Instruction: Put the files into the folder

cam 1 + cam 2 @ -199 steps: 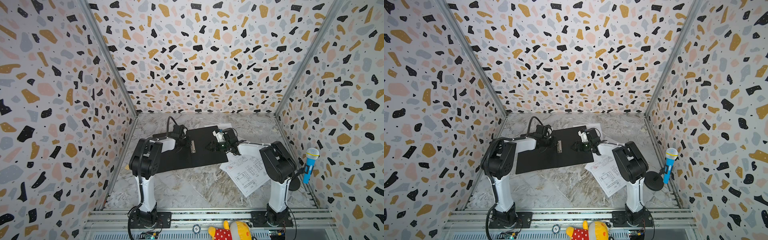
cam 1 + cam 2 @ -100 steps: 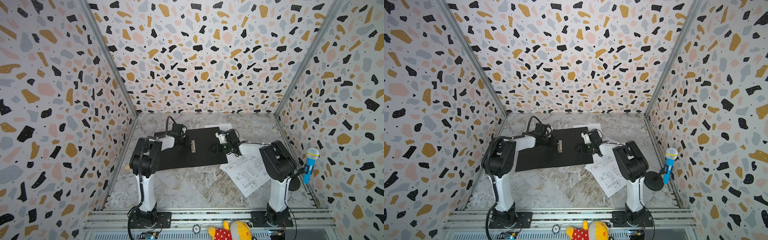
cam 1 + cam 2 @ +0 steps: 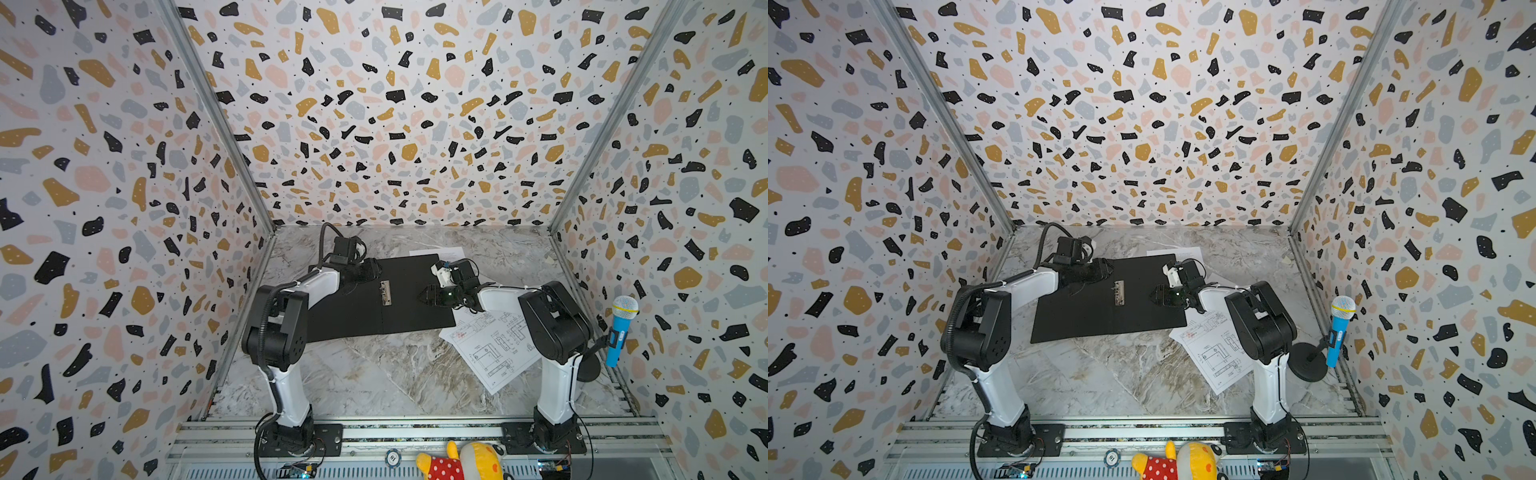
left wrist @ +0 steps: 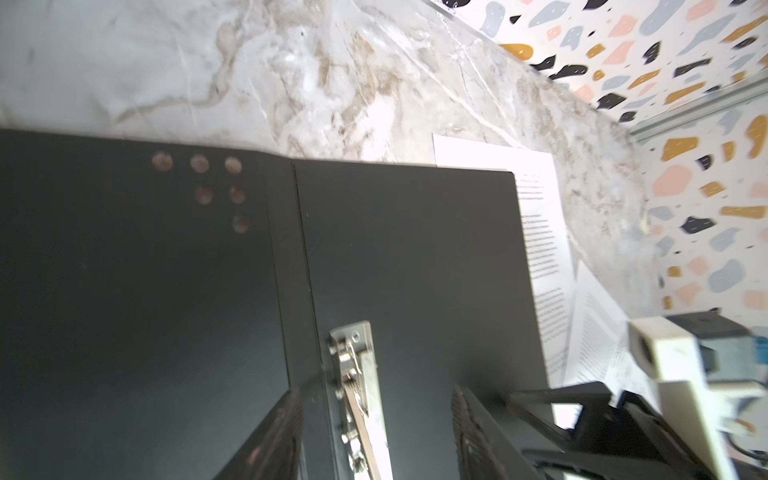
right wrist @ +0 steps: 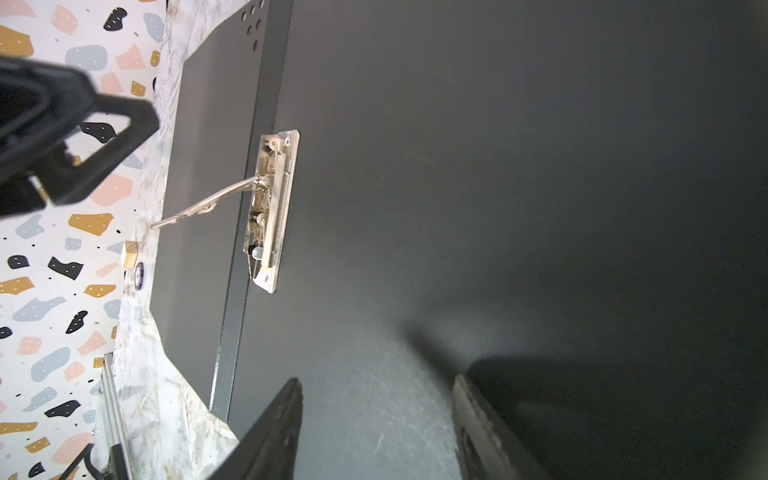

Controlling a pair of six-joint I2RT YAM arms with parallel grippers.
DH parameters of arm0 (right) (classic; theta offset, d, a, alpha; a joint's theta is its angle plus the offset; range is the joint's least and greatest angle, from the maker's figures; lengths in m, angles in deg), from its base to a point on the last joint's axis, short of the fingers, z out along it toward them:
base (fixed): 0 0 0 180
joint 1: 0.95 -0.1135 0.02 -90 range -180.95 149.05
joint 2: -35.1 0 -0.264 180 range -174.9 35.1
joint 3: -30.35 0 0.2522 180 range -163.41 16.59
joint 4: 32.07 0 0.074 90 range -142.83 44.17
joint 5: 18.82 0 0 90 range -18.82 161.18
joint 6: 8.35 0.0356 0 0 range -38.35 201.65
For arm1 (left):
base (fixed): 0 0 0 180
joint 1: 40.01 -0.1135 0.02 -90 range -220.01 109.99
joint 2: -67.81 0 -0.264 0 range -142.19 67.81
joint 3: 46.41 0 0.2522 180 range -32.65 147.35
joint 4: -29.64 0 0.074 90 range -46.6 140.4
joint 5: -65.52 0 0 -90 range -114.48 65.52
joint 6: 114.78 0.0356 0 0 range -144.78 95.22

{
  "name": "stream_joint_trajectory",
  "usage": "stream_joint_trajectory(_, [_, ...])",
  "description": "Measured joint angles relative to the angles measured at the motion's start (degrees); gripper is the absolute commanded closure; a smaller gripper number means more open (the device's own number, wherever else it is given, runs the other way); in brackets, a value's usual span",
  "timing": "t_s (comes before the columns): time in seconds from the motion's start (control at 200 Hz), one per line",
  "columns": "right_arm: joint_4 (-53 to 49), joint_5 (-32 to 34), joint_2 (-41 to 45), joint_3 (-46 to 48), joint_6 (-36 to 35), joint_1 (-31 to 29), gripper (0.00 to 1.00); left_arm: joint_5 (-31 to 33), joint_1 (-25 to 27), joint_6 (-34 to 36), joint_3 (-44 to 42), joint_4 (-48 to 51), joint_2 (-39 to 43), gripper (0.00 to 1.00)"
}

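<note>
- Our left tool (image 4: 376,392) is released: its fingers (image 4: 286,419) stand apart on either side of the metal clip (image 4: 357,374) and close on nothing. Whether they touch it we cannot tell.
- Our right tool (image 5: 376,380) is released too. Its fingers are spread over the bare black right panel with nothing between them.
- The clip's lever (image 5: 203,208) is lifted off the panel and slants toward the left tool's side.
- The folder (image 3: 353,320) lies open and flat on the tabletop (image 3: 374,374), black inside up, with its spine running front to back between the two arms. Its left edge is partly hidden behind the left arm.
- The files all lie outside the folder, along its right side.
- The drawing sheet (image 3: 490,353) sits skewed at the near right corner, touching the folder's edge and partly beneath the right arm.
- A text sheet (image 3: 440,252) pokes out from under the far right corner.
- A second text sheet (image 4: 594,324) overlaps it beside the right edge.
- We see open marble in front of the folder's near edge, between the arm bases.
- A narrower strip stays free between the far edge and the back wall.
- A toy microphone (image 3: 621,328) stands by the right wall, well apart from the folder.
</note>
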State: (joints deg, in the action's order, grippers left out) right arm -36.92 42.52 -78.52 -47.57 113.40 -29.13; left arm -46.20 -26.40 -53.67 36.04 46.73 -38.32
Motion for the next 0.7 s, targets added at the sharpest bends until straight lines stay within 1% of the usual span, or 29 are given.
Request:
stream_joint_trajectory(0.05, [0.0, 0.0, 0.0, 0.0, 0.1, 0.0, 0.40, -0.8, 0.0, -1.2, -2.5, -1.5, 1.4, 0.35])
stream_joint_trajectory(0.185, [0.0, -0.1, 0.0, 0.0, 0.1, 0.0, 0.40, -2.6, 0.5, -4.2, -8.6, -4.1, 4.7, 0.25])
stream_joint_trajectory(0.235, [0.1, -0.2, -0.1, 0.0, 0.1, 0.1, 0.40, -3.3, 0.9, -5.5, -10.8, -5.7, 6.1, 0.24])
stream_joint_trajectory(0.315, [0.2, -0.2, -0.2, 0.0, 0.1, 0.1, 0.40, -4.4, 1.6, -7.4, -14.1, -7.9, 8.2, 0.22])
stream_joint_trajectory(0.445, [0.6, -0.3, -0.3, 0.0, 0.1, 0.2, 0.40, -5.7, 3.1, -9.4, -16.9, -10.9, 9.7, 0.21])
stream_joint_trajectory(0.701, [0.7, -0.5, -0.4, 0.0, 0.2, 0.2, 0.40, -8.2, 5.6, -13.4, -18.1, -17.2, 8.0, 0.21])
